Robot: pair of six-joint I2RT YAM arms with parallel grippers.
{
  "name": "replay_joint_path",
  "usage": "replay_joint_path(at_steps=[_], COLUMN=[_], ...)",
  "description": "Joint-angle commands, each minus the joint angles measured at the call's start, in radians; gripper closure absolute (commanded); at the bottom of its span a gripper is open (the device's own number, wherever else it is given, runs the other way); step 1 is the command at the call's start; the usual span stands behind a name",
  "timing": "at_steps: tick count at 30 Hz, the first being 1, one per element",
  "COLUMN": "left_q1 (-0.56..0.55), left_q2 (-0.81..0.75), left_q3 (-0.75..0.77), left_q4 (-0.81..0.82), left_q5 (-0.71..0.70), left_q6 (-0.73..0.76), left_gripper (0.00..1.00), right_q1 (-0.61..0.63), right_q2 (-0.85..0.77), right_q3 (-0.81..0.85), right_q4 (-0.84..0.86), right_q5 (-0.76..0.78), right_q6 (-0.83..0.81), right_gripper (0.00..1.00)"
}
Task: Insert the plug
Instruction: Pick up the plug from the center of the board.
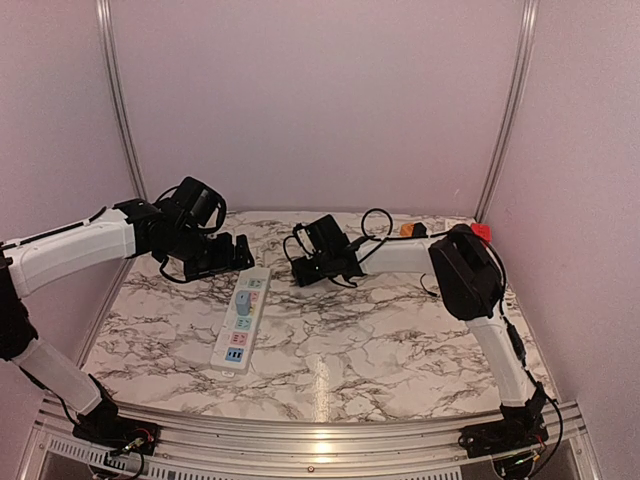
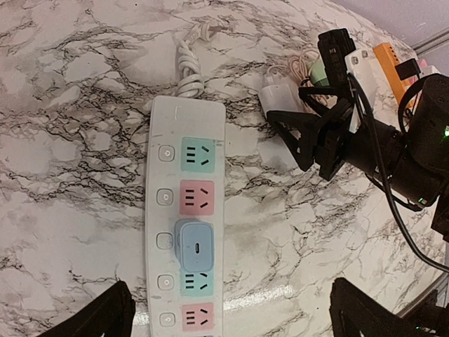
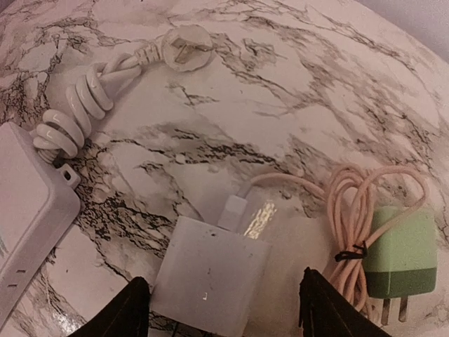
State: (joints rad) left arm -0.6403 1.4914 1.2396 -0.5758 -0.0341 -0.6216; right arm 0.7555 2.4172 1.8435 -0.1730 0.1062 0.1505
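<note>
I am watching the right gripper hovering over the white plug, which is lying near the middle of the bench. Its jaws are standing partly apart, straddling the plug without clamping it. The left gripper is hanging wide open and empty above the power strip, which is lying left of centre and carrying a blue plug.

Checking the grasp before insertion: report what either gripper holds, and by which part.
Nothing is held. The left gripper hangs open above the power strip; the right gripper straddles the white charger, jaws open, not clamped.
</note>
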Motion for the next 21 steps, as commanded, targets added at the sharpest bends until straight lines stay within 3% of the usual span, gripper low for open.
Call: replay_joint_path(at_steps=[1,9,14,19,21], left_q1=[0.005,0.005,0.005,0.005,0.005], left_q2=[-0.011,-0.005,-0.003,-0.011,-0.013], left_q3=[-0.013,-0.014,-0.014,-0.021,-0.023], left_q4=[0.014,0.02,0.021,0.023,0.023], left_q5=[0.005,0.011,0.013,0.013,0.012], left_q6=[-0.003,-0.003,-0.006,-0.006,-0.005], left_gripper=[0.01,0.01,0.01,0.01,0.01], right_q1=[0.011,0.033,0.018,0.018,0.018], right_q2=[0.023,-0.056,-0.008,0.019,0.025], right_q3=[0.033,-0.054,0.015,0.015,0.015], right_q4=[0.024,0.088,0.02,0.028,0.03], right_q5=[-0.032,0.021,0.022,0.02,0.021], right_q6=[0.008,-0.017,0.013,0.034,0.037], right_gripper=[0.34,0.3,0.29,0.34,0.4])
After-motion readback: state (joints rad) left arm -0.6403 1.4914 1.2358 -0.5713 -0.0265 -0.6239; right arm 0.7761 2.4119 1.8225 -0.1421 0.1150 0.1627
